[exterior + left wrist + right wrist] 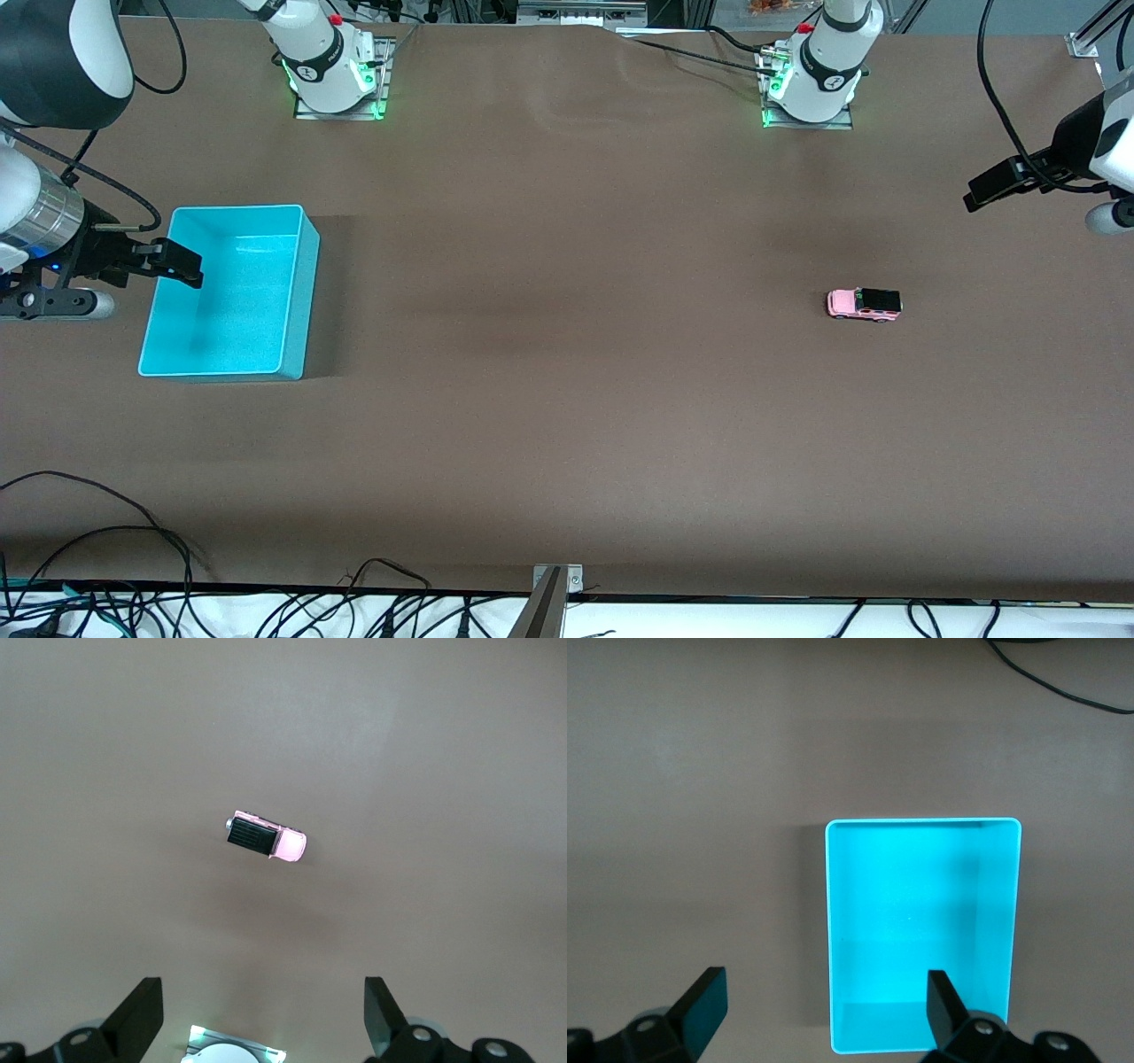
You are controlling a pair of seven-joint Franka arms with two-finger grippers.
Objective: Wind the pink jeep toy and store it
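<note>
The pink jeep toy (864,304) (266,836), tiny with a black roof panel, stands on the brown table toward the left arm's end. My left gripper (997,188) (262,1003) hangs high above the table beside the jeep, open and holding nothing. A cyan bin (298,292) (921,822), with nothing in it, sits toward the right arm's end. My right gripper (180,264) (824,997) hovers over the bin's outer rim, also open with nothing between its fingers.
Both arm bases (335,66) (815,80) stand along the table's back edge. Loose cables (106,567) and a metal bracket (556,580) lie along the edge nearest the camera. Bare brown table stretches between bin and jeep.
</note>
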